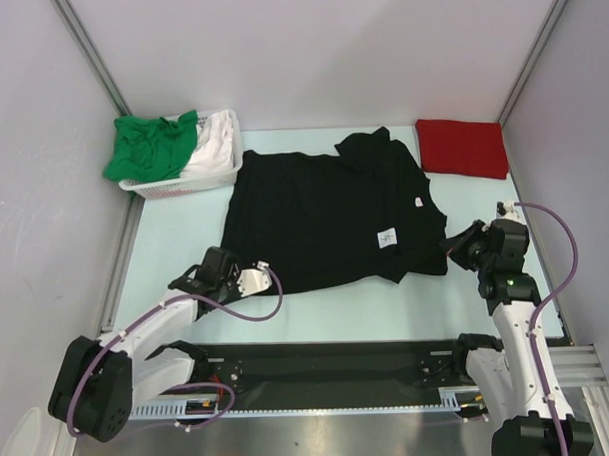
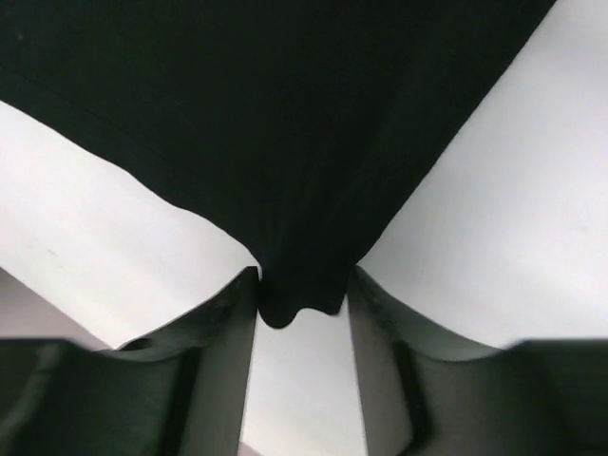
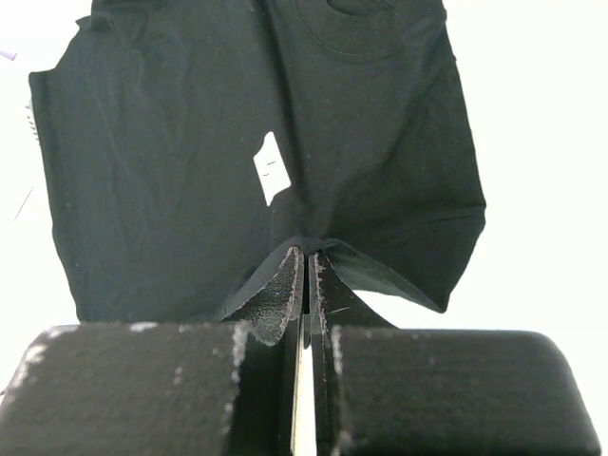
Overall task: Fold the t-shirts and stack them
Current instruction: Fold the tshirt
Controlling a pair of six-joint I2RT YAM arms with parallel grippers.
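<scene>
Mid-bench (image 1: 175, 243), I am watching the black t-shirt (image 1: 329, 217) lying spread out, with a pincer working at each near corner.

My right pincer (image 3: 306, 256) is clamping fully closed on the shirt's hem at its near right corner. My left pincer (image 2: 302, 285) is sitting at the near left corner, fingers partway apart, with bunched cloth touching both; I cannot tell whether it is really gripping. At the far right corner a folded red t-shirt (image 1: 463, 147) is resting. At the far left corner, the green t-shirt (image 1: 146, 143) and white t-shirt (image 1: 214, 146) are spilling from a basket (image 1: 178, 184).
</scene>
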